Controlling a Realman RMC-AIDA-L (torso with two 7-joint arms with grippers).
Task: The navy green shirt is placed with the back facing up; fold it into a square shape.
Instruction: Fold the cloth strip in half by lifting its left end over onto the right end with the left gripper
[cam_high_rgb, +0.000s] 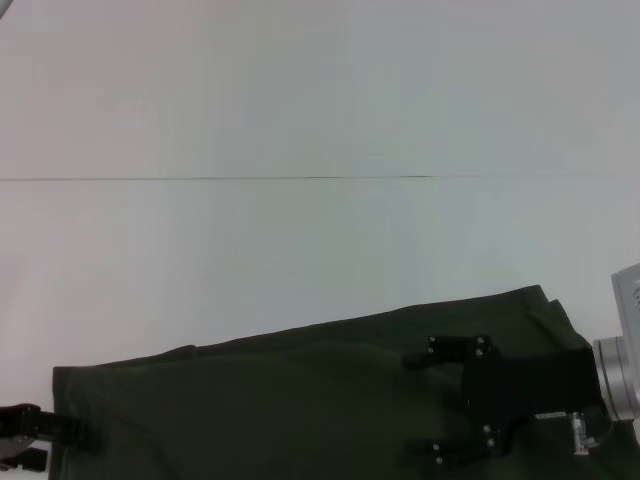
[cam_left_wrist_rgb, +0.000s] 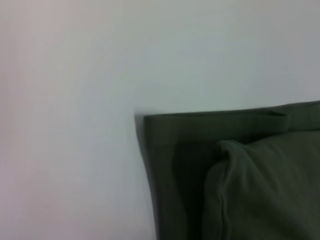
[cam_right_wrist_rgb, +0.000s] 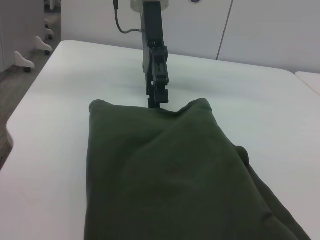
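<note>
Where the white table (cam_high_rgb: 300, 120) meets the lower part of the head view, one navy green shirt (cam_high_rgb: 300, 400) lies as a folded dark olive slab, plain side up, spanning from about 7 o'clock across to 4 o'clock; no lettering shows. One shirt, two grippers, one table counted. Far edge of the cloth runs slanted, rising toward the right. Right gripper (cam_high_rgb: 425, 405) sits over the shirt's right part at roughly 4 o'clock, its two black fingers spread wide, one finger (cam_high_rgb: 450, 350) toward the far edge and the other nearer the robot, with cloth lying beneath the gap between them; whether the fingers touch the fabric cannot be told. Left gripper (cam_high_rgb: 85, 437) is at 8 o'clock in the head view, right at the shirt's left edge; in the right wrist view it (cam_right_wrist_rgb: 157, 97) stands at the far end of the cloth, fingertips drawn together at the hem where the fabric puckers up, apparently pinching it. Left wrist view shows a shirt corner (cam_left_wrist_rgb: 150, 122) with layered folds lying flat on the table, no fingers visible.
</note>
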